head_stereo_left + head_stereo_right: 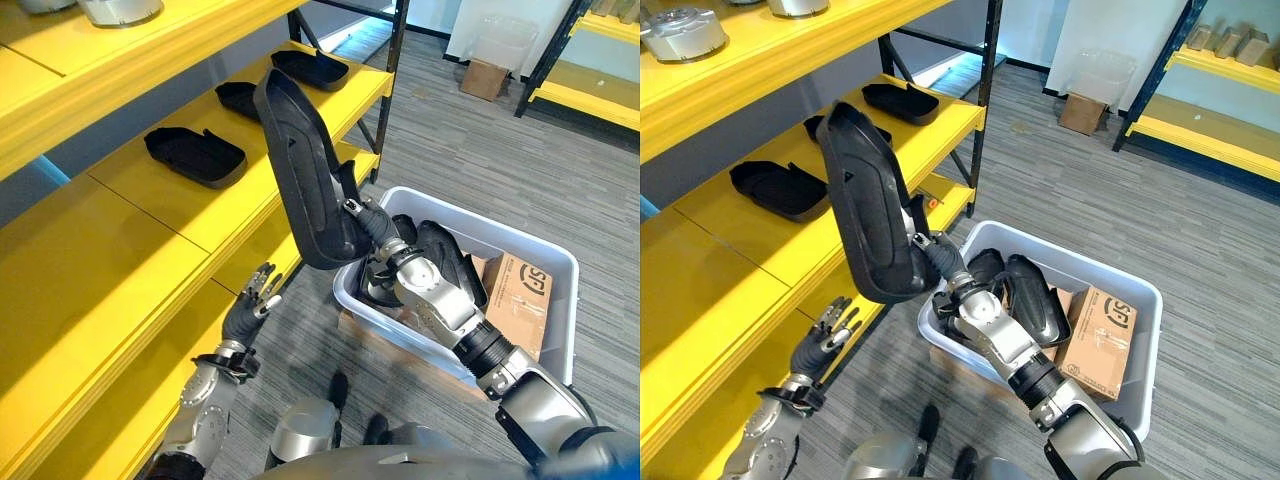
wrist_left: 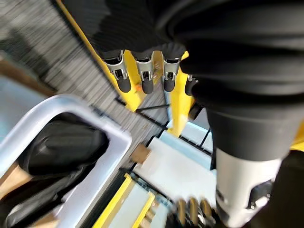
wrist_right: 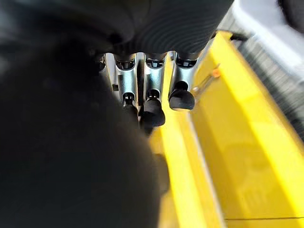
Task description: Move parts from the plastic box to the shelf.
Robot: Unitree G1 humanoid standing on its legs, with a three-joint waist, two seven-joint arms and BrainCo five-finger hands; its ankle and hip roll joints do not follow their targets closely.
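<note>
The long black part (image 1: 300, 170) looked like moulded matt plastic with a fine grain, and the black parts (image 1: 195, 155) lying on the shelf (image 1: 120, 250) above the box (image 1: 545, 255) looked the same. The shelf boards were smooth, satin yellow, on dark painted metal posts (image 1: 392, 80). The box was pale, glossy plastic. Inside it lay a brown cardboard carton (image 1: 520, 295). The floor (image 1: 460, 150) around the box was grey, streaked carpet.

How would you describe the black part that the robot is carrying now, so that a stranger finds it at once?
Start at the yellow shelf and the white plastic box on the floor beside it. Between them the right robot hand grips a long black shell-shaped part by its lower end. Unlike the parts lying flat on the shelf or in the box, it stands nearly upright in the air.
</note>
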